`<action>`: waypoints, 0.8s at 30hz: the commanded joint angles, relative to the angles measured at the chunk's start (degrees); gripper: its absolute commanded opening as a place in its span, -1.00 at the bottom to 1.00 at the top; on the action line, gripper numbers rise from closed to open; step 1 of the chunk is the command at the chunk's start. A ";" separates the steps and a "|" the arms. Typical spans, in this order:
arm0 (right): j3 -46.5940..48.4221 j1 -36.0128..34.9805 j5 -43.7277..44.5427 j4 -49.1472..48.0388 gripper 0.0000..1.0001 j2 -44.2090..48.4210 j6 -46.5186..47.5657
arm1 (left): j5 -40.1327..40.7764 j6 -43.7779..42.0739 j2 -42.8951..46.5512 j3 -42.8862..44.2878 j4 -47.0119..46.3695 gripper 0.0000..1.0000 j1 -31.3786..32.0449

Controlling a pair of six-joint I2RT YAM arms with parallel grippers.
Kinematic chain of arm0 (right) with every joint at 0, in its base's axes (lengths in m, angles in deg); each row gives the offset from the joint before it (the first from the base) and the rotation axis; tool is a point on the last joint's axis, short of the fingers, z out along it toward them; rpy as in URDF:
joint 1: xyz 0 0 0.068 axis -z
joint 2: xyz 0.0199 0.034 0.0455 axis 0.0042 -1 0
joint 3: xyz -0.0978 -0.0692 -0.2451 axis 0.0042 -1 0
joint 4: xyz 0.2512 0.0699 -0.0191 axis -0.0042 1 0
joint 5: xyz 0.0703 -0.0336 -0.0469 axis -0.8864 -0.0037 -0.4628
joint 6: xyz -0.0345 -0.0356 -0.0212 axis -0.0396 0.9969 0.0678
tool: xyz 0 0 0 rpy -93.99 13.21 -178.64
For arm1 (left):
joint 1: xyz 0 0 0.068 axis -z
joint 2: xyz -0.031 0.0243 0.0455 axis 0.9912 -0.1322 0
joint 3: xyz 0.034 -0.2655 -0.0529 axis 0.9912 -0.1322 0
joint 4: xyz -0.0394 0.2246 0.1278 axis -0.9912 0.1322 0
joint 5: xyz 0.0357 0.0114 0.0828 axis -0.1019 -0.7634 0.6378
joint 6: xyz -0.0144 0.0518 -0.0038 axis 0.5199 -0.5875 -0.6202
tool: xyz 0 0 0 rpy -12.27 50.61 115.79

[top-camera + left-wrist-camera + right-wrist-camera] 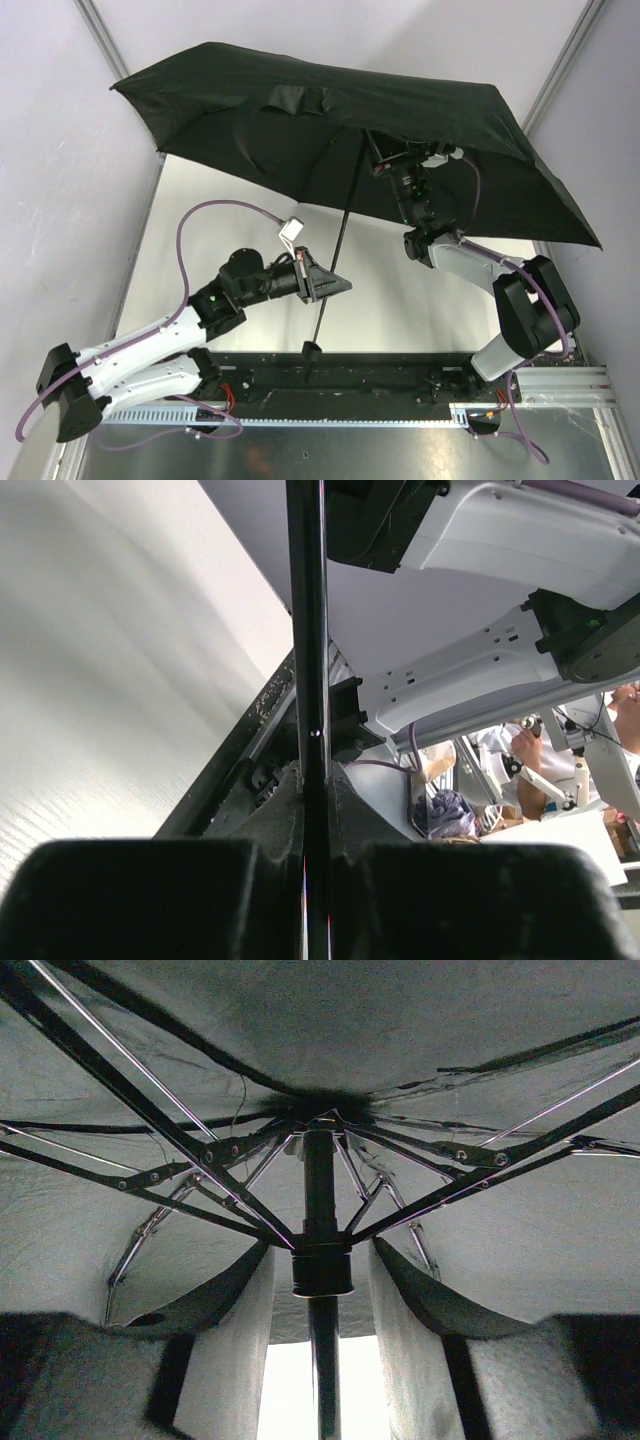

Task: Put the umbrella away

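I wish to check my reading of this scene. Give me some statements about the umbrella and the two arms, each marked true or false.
1. The umbrella is open. True.
2. The left gripper is shut on the shaft. True.
3. The right gripper is above the canopy. False: it is under it, near the ribs.
4. The right fingers pinch the shaft. False: they stand apart, one on each side of it.

One umbrella (330, 100) (black, standing open); two robot arms, a left arm (140, 350) and a right arm (470, 262); one table (240, 225).
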 commanded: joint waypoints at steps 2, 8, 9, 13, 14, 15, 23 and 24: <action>3.56 1.46 0.17 -3.97 -0.15 -1.95 -0.73 | -1.51 -0.39 2.22 -0.06 -7.23 -1.00 -0.08; 3.75 2.38 -1.96 -7.37 -0.85 -2.83 0.70 | -1.66 0.20 1.71 0.29 -7.78 -1.00 -0.06; 4.17 2.84 -3.85 -7.65 -0.92 -2.94 0.57 | -1.47 0.27 1.70 0.11 -7.82 -1.00 -0.13; 4.39 3.95 -14.47 4.75 -1.00 3.09 2.79 | -1.93 1.32 1.14 0.51 -7.86 -1.00 -1.76; 3.74 3.84 -17.22 5.48 -1.00 3.84 2.27 | -2.66 1.36 0.71 1.19 -7.72 -1.00 -2.56; 2.97 3.53 -19.87 4.09 -1.00 3.82 1.70 | -3.20 1.30 0.24 1.92 -7.62 -1.00 -3.27; -2.45 -1.21 -30.20 4.71 -1.00 7.72 17.28 | -8.35 2.89 -3.37 8.01 -7.42 -1.00 -7.53; -2.84 -1.86 -30.79 5.29 -1.00 8.26 19.27 | -8.46 2.89 -3.43 8.41 -7.37 -1.00 -7.56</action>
